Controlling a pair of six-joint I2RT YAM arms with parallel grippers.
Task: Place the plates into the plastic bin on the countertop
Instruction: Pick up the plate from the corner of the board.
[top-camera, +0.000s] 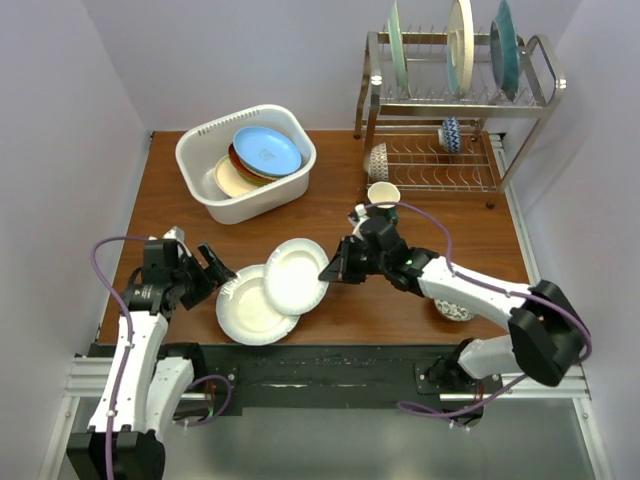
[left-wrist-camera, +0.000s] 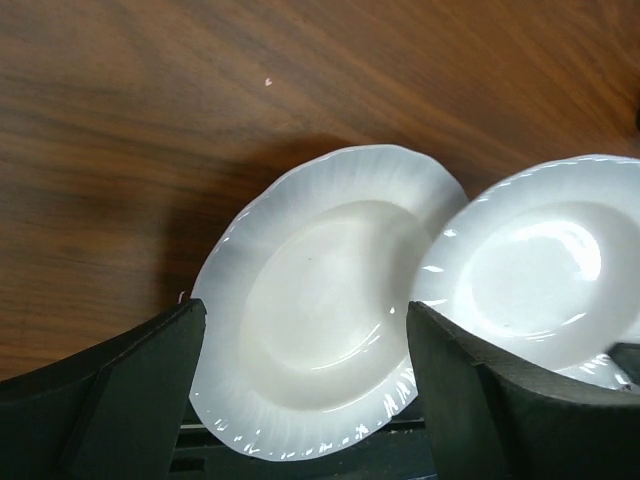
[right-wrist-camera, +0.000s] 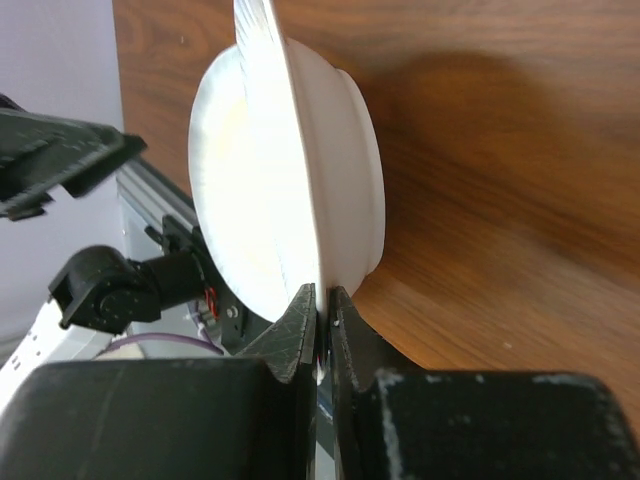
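Right pincer (right-wrist-camera: 320, 300) is clenching just the rim of a white plate (top-camera: 295, 272), tilted over a second plate (top-camera: 245, 312) near the 6 o'clock edge of the desk (top-camera: 330, 215); left pincer (top-camera: 212, 272) is hanging released. Risk: thin edge-grip slipping, plate dropping before reaching the bin (top-camera: 235, 207) at 11 o'clock.

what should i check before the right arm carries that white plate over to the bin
1. Grip: right tool shut on the rim of the held white plate: ok.
2. Separation: held white plate free of the lower white plate: cannot tell, since they overlap from above.
3. Other arm: left tool open, gripping nothing: ok.
4. Destination: plastic bin shows free space beside the blue plate: ok.
5. Hold secure enough for the swing: cannot tell, since only the rim's edge is pinched.
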